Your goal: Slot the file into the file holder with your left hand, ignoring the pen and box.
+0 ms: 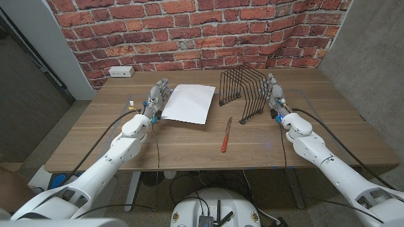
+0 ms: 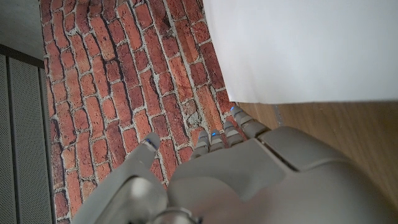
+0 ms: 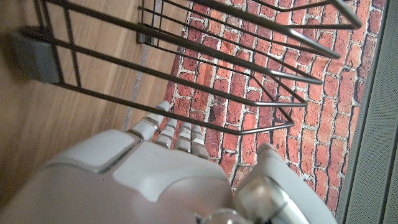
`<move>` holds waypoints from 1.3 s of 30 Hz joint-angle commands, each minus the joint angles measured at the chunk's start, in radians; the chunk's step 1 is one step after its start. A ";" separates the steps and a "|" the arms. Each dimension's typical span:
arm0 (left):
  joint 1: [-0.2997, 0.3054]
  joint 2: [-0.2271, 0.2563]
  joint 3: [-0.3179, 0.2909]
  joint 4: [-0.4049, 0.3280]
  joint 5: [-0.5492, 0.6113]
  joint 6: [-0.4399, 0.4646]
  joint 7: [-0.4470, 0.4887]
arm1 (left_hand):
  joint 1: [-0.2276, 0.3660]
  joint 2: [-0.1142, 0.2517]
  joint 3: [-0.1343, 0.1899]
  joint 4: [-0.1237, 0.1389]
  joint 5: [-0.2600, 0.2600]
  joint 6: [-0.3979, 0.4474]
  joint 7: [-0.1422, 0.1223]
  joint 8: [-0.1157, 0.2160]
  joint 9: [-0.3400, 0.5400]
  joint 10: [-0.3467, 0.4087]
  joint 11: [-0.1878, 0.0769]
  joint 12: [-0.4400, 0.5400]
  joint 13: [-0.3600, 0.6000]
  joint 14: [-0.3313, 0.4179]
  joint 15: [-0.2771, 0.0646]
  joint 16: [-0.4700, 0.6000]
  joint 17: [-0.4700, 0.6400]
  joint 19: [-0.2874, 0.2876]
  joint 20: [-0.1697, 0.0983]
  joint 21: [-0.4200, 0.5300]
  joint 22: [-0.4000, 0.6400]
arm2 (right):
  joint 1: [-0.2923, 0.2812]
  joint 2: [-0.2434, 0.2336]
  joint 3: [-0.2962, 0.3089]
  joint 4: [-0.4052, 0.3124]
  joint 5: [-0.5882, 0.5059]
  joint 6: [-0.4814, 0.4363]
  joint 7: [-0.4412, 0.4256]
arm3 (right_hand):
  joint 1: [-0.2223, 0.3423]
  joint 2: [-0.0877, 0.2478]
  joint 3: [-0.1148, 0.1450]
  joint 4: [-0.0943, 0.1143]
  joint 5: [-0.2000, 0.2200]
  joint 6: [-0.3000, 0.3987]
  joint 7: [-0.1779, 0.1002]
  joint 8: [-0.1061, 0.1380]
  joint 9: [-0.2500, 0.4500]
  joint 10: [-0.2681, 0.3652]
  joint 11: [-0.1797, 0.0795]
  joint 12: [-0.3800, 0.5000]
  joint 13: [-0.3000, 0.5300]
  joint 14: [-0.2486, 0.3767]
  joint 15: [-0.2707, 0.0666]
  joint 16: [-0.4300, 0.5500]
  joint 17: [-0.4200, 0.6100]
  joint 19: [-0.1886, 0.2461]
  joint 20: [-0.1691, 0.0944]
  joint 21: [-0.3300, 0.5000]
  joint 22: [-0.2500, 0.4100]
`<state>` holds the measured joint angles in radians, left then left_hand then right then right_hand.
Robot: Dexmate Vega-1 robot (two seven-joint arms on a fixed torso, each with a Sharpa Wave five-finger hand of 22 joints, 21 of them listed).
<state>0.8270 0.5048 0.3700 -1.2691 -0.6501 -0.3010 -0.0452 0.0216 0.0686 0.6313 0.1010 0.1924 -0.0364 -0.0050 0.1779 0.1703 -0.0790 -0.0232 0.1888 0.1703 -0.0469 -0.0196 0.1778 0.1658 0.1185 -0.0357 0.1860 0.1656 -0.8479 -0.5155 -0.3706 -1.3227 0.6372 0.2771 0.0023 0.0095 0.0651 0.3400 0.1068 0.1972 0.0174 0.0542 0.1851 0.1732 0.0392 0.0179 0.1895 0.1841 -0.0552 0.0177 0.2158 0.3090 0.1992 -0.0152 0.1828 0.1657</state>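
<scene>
The white file (image 1: 187, 103) is lying flat on the wooden table (image 1: 189, 142) at upper centre of the head view. The left hand (image 1: 158, 96) is standing just beside its left edge, fingers (image 2: 239, 118) extended, holding nothing. The black wire file holder (image 1: 243, 91) is standing to the file's right. The right hand (image 1: 274, 88) is waiting against the holder's right side, fingers straight, empty. A red pen (image 1: 226, 135) is lying below centre.
</scene>
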 commanded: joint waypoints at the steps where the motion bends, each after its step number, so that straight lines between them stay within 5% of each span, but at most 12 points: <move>1: 0.004 0.005 -0.007 0.002 -0.001 -0.002 0.009 | 0.004 0.066 0.009 -0.002 0.007 -0.004 -0.001 0.007 0.003 -0.005 -0.006 0.005 0.003 -0.001 -0.003 0.004 0.005 0.012 -0.039 0.007 0.002 | -0.003 -0.006 -0.001 -0.018 -0.012 -0.010 -0.021 | 0.003 0.041 0.007 0.000 0.005 0.003 0.010 0.006 0.003 0.010 -0.002 0.006 0.003 -0.006 -0.003 0.005 0.003 0.010 0.003 0.003 0.002; 13: 0.042 0.051 -0.030 -0.070 0.011 0.018 0.054 | 0.008 0.067 0.012 -0.007 0.007 0.000 -0.001 0.007 0.003 -0.002 -0.005 0.005 0.003 0.002 -0.002 0.002 0.004 0.014 -0.040 0.006 0.002 | 0.005 0.003 -0.002 0.009 -0.018 0.005 -0.023 | 0.009 0.042 0.010 0.000 0.006 0.006 0.010 0.006 0.003 0.011 -0.003 0.006 0.002 -0.005 -0.003 0.003 0.000 0.010 0.002 0.004 0.002; 25: 0.111 0.121 -0.065 -0.222 0.016 0.106 0.144 | 0.014 0.063 0.015 -0.017 0.006 0.003 -0.003 0.007 0.003 0.001 -0.005 0.005 0.003 0.006 -0.002 0.002 0.003 0.016 -0.038 0.005 0.002 | 0.004 -0.005 0.004 0.001 -0.012 -0.006 -0.025 | 0.014 0.042 0.012 -0.002 0.006 0.008 0.009 0.006 0.003 0.011 -0.005 0.005 0.002 -0.003 -0.004 0.002 -0.003 0.010 0.001 0.004 0.002; 39: 0.156 0.216 -0.102 -0.395 0.011 0.284 0.235 | 0.073 0.055 0.037 -0.110 -0.006 0.049 -0.009 0.012 0.002 0.056 -0.011 0.013 0.003 0.056 -0.012 0.004 -0.002 0.056 -0.038 0.008 0.000 | 0.003 -0.005 0.007 0.013 -0.007 0.022 0.001 | 0.018 0.041 0.014 -0.003 0.006 0.008 0.009 0.005 0.003 0.012 -0.005 0.005 0.002 -0.004 -0.004 0.000 -0.006 0.010 0.002 0.004 0.002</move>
<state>0.9510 0.6580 0.2956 -1.5508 -0.6285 -0.1393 0.1304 0.0786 0.0992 0.6651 0.0023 0.1883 0.0034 -0.0122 0.1819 0.1700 -0.0355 -0.0305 0.1964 0.1700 -0.0014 -0.0286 0.1776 0.1627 0.1652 -0.0356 0.1859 0.1628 -0.8436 -0.5178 -0.3689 -1.3176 0.6252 0.2789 -0.0120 0.0187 0.0740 0.3448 0.1032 0.1971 0.0227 0.0595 0.1851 0.1747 0.0444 0.0125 0.1895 0.1838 -0.0551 0.0177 0.2158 0.3015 0.2036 -0.0126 0.1838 0.1654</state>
